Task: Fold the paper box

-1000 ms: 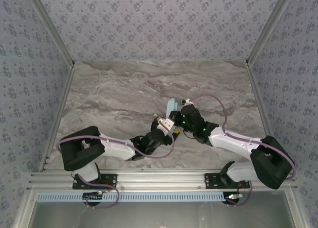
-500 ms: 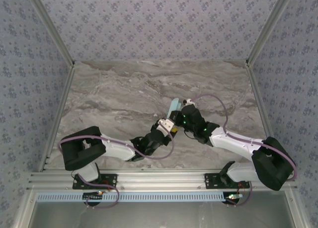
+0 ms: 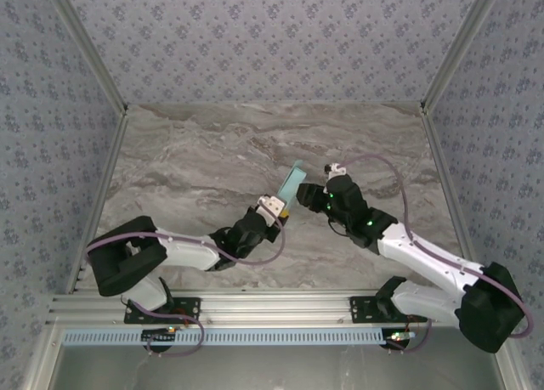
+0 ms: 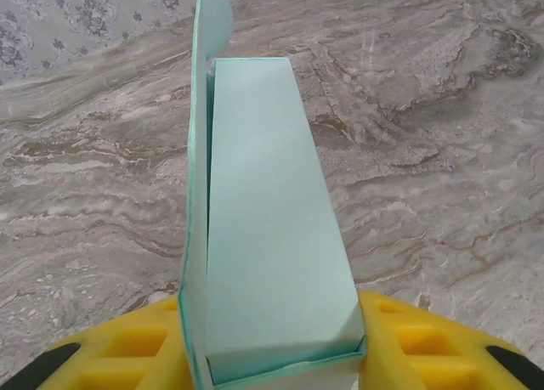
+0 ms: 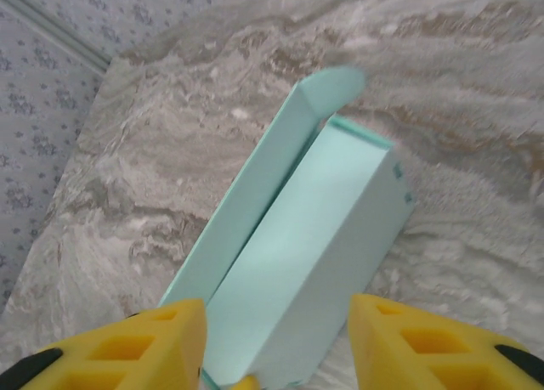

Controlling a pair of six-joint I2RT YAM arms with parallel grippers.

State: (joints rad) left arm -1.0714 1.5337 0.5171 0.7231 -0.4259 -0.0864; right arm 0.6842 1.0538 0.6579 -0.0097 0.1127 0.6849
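No text, label, brand, number or sign can be read anywhere. The paper box (image 4: 272,237) has plain light blue faces with no print on them.
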